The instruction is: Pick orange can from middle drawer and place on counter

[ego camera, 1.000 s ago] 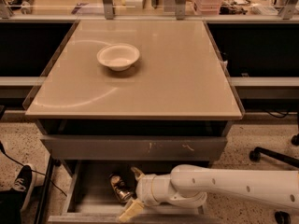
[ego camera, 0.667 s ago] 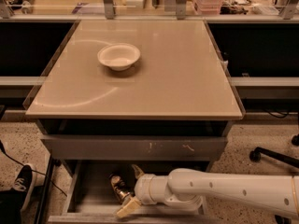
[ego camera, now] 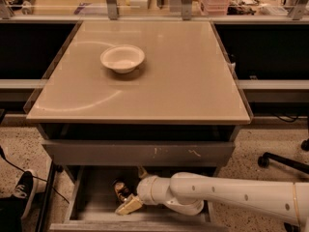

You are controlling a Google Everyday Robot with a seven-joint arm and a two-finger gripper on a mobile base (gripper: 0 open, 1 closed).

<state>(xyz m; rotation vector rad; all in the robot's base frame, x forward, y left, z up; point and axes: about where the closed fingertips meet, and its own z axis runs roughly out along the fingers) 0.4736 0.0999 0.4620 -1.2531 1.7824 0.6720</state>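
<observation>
The orange can (ego camera: 120, 189) lies on its side in the open middle drawer (ego camera: 91, 197), at the left of its grey floor. My gripper (ego camera: 128, 190) reaches into the drawer from the right on a white arm. Its fingers are spread, with one pale fingertip (ego camera: 126, 207) in front of the can and the other (ego camera: 141, 171) behind it. The can sits at the mouth of the open jaws, and I cannot tell whether a finger touches it. The beige counter (ego camera: 183, 81) lies above, with the white bowl (ego camera: 122, 58) on its left rear part.
A grey drawer front with white scratches (ego camera: 140, 153) overhangs the open drawer. A person's shoe (ego camera: 21, 187) and a cable lie on the floor at left. A chair base (ego camera: 285, 161) is at right. Shelves with clutter run behind the counter.
My gripper has moved a little deeper into the drawer and closer around the can. The can and the bowl have not moved.
</observation>
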